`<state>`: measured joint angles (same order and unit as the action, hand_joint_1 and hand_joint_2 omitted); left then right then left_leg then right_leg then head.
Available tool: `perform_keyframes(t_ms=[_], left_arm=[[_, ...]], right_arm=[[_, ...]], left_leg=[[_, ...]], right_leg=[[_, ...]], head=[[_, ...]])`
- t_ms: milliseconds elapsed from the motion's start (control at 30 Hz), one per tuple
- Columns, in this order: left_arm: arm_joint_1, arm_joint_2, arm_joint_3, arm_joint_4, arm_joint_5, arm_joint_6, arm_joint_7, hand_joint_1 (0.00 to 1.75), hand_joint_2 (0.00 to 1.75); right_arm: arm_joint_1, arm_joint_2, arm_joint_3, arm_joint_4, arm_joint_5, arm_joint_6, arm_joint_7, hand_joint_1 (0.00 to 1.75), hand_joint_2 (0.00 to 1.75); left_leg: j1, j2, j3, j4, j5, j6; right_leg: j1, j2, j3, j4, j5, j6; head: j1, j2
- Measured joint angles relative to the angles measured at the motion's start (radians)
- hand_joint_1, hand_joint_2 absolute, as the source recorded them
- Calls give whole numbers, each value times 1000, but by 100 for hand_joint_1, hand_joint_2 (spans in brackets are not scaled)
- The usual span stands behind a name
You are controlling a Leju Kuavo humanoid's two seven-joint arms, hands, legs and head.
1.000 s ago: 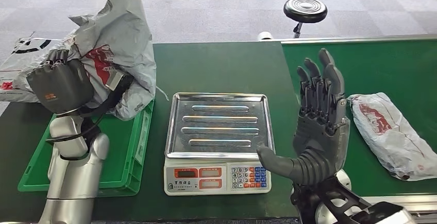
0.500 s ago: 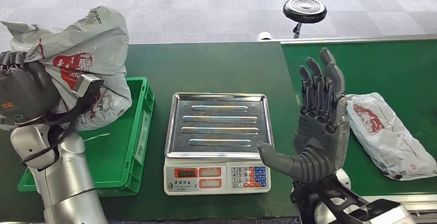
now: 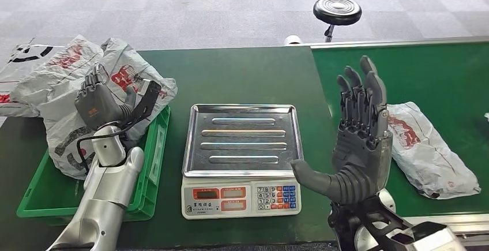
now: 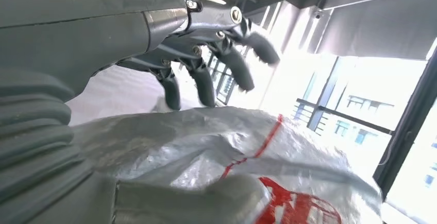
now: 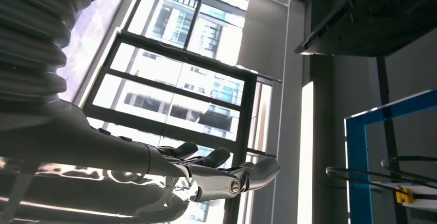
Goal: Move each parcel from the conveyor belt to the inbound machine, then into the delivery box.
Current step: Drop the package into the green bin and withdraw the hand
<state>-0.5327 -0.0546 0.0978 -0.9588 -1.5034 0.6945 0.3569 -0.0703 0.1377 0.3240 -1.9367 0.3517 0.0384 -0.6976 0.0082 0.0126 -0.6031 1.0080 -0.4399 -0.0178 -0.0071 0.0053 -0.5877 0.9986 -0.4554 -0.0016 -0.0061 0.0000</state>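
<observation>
Your left hand [image 3: 99,102] has come down over the green delivery box [image 3: 151,164] and now lies against the big grey parcel [image 3: 63,98], which has dropped from its raised position of a second ago and slumps partly in the box and partly over its far rim. In the left wrist view the fingers [image 4: 206,82] arch apart above the crumpled plastic with daylight under them, while the thumb lies along the bag below; whether the hand is pinching any of the film between them, you cannot tell from these frames. Judging by the parcel's sag and the lifted fingers, the drop into the box is done or nearly so, but much of the bag rests outside the box walls beyond the hand, so check that it settles inside before you draw the arm away. Your right hand [image 3: 358,141] is spread and holds nothing, fingers upright and thumb pointing toward the steel tray of the inbound machine [image 3: 242,153], just beside it on its thumb side; it has barely shifted over the last second. The next parcel [image 3: 429,150] lies on the conveyor belt [image 3: 444,72] close by the back of that hand, and it has drifted a little nearer along the belt. The likely next move is turning the right hand toward that parcel.
</observation>
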Motion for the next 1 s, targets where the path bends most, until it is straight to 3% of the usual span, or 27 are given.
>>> perform_keyframes(t_ms=[133,233,333,533,900,967,1000], left_arm=[[30,10,-11,-26,1,2,-59,0,0],[78,-5,17,-133,9,4,-168,0,0],[113,-28,60,-238,18,6,-241,0,0],[146,-55,115,-346,31,6,-277,0,0],[158,-69,138,-392,36,6,-291,0,0],[158,-86,163,-415,83,6,-383,0,0],[154,-104,193,-435,140,6,-483,0,0]], right_arm=[[1,5,-15,9,98,-68,31,0,175],[-7,19,-46,50,278,-206,110,0,175],[-21,27,-73,95,360,-282,150,0,175],[-39,35,-101,150,388,-313,165,0,175],[-46,39,-104,179,398,-321,170,0,175],[-51,39,-107,188,448,-363,209,0,175],[-57,39,-110,200,498,-402,247,0,175]], left_leg=[[0,-2,-1,0,0,0],[0,-2,-1,0,0,0],[0,-3,-1,0,0,0],[0,-5,-1,0,0,-1],[0,-6,-1,0,0,-1],[0,-6,-2,0,0,-1],[0,-6,-2,0,0,-1]], right_leg=[[1,-2,1,0,-1,0],[2,-2,0,0,-1,0],[1,-2,0,0,-1,0],[2,-5,1,0,-2,0],[2,-5,1,0,-2,0],[2,-5,1,0,-2,0],[2,-5,1,0,-2,0]], head=[[0,0],[0,0],[0,0],[0,0],[0,0],[0,0],[0,0]])
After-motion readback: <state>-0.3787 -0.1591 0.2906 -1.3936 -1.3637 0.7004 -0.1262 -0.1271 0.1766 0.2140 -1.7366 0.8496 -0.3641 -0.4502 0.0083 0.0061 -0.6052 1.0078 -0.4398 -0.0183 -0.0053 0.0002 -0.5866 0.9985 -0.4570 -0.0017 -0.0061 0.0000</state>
